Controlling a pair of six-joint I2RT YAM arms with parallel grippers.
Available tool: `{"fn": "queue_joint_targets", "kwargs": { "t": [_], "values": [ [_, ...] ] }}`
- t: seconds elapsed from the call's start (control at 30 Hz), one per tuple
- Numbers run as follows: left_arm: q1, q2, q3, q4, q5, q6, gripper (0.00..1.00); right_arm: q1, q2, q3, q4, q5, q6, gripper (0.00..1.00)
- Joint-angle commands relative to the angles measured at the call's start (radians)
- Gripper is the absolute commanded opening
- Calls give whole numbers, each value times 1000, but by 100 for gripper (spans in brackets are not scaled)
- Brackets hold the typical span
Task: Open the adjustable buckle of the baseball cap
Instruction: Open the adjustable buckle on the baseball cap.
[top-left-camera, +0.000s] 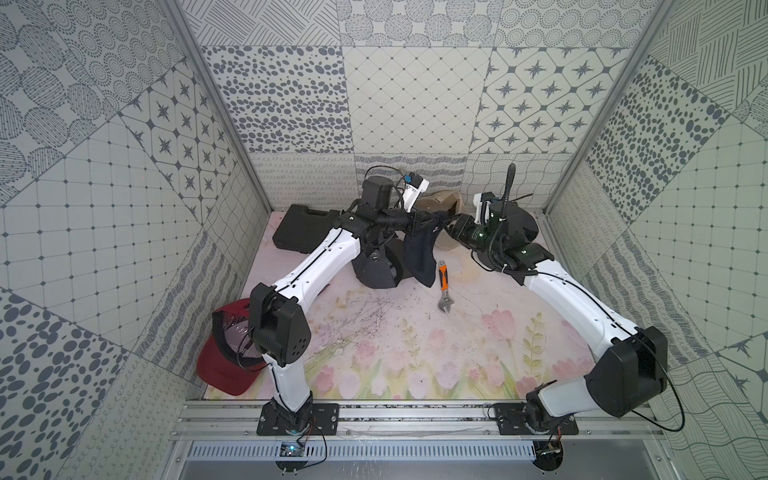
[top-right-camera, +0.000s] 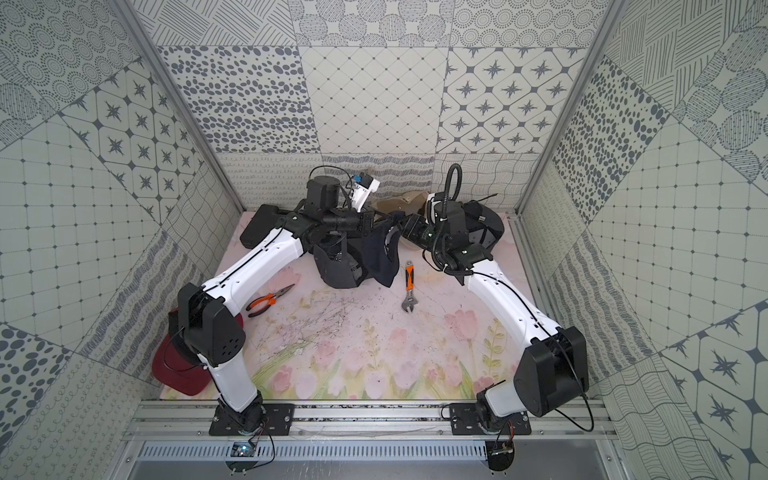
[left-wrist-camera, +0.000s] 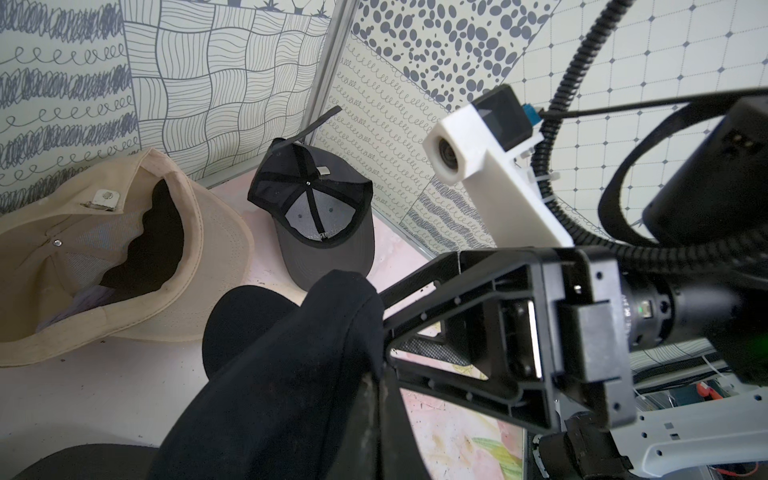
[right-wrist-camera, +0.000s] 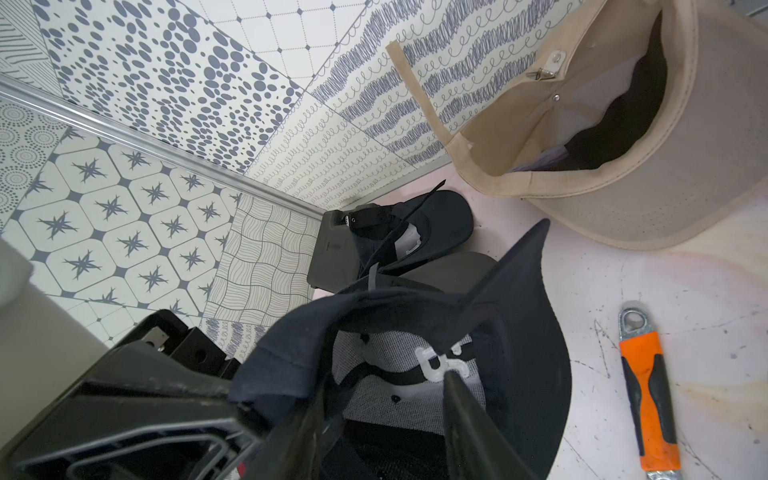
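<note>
**Navy cap hung between my two end effectors**

Grey-and-white patterned panels wall three sides of a table (top-left-camera: 415, 353) covered with a pale floral mat. Above its far middle the navy cap (top-left-camera: 419, 253) hangs brim down, held up by its rim. My left end effector (top-left-camera: 417, 220) is pressed together on that rim, with dark cloth draped over it. My right end effector (top-left-camera: 444, 224) meets the cap from the opposite side. Its fingers (right-wrist-camera: 455, 399) stand apart, one inside the crown against the white mesh lining, and I cannot see them pinching anything. White stitching (right-wrist-camera: 442, 359) shows through the mesh from behind as two letter-like shapes I cannot read for sure. I cannot make out the cap's buckle.

Just beside the brim on my right lies an orange-handled wrench (top-left-camera: 443, 286). On my left, a black cap (top-left-camera: 374, 270) lies close by. Against the back wall a tan cap (left-wrist-camera: 124, 249) lies opening up, its metal buckle (left-wrist-camera: 104, 199) showing. A grey cap (left-wrist-camera: 320, 208) sits in the far right corner, its inner label too blurred to read. A black case (top-left-camera: 299, 226) lies at far left, and pliers (top-right-camera: 270, 299) lie by my left forearm. A red cap (top-left-camera: 224, 361) sits at the near left edge under my elbow. Open mat lies between my arms toward the near edge.
</note>
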Motion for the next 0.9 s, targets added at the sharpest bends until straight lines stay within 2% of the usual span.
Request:
{"fn": "queue_joint_targets", "kwargs": {
  "t": [0.0,0.27,0.57,0.87],
  "values": [
    [-4,-17,4,65,48,24,0,2,-10,4,32,4,-6,42],
    [-4,-7,10,68,43,21,0,6,-18,-6,55,-17,8,29],
    [-4,-7,10,69,40,24,0,9,-7,-18,101,-65,51,25],
    [-4,-2,18,71,18,28,0,10,-1,-52,152,-93,102,15]
  ]
}}
